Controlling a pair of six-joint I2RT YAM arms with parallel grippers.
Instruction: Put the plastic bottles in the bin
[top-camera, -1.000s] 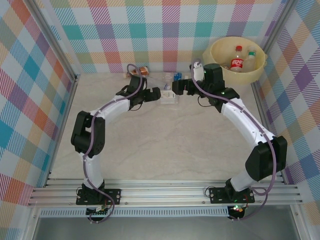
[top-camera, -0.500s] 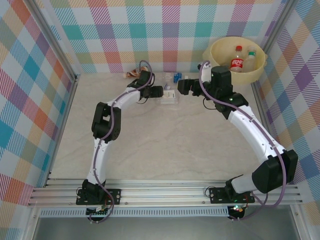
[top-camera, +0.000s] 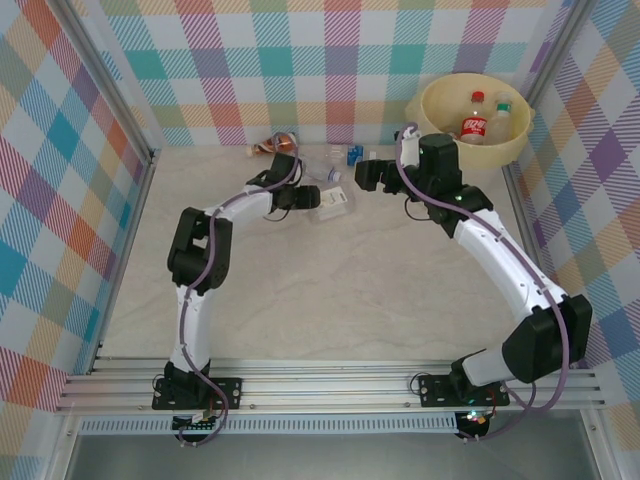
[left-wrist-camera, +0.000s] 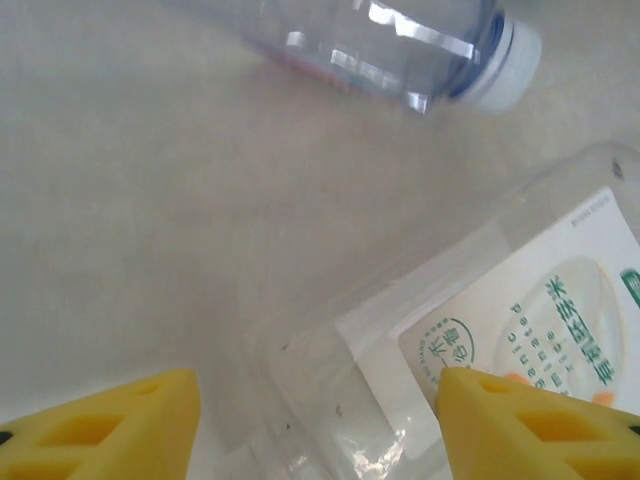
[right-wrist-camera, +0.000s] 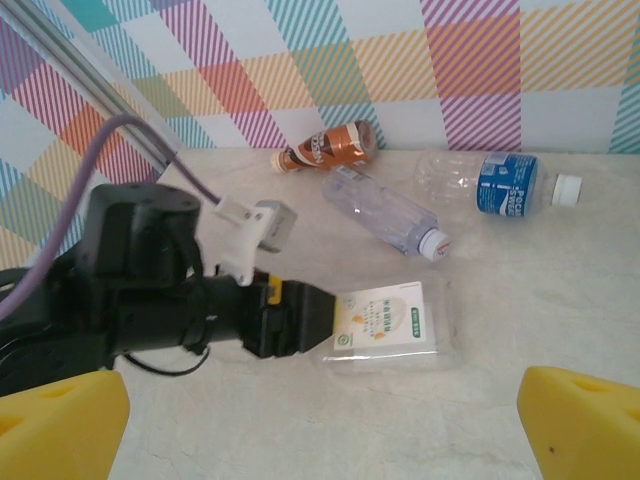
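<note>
Four plastic bottles (right-wrist-camera: 385, 213) are laid flat on the pale table (top-camera: 330, 290); the bin (top-camera: 490, 152) is seen at its far right corner.

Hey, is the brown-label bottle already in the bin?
No, the brown-label bottle lies on its side on the table, well outside the bin.

One high camera, two on the wrists.
Top looks down from 6 o'clock over the whole table (top-camera: 330, 290); left wrist, facing 3 o'clock, sits close on the white-labelled bottle (left-wrist-camera: 520, 330) — right wrist, facing 10 o'clock, sees it from farther back.
</note>
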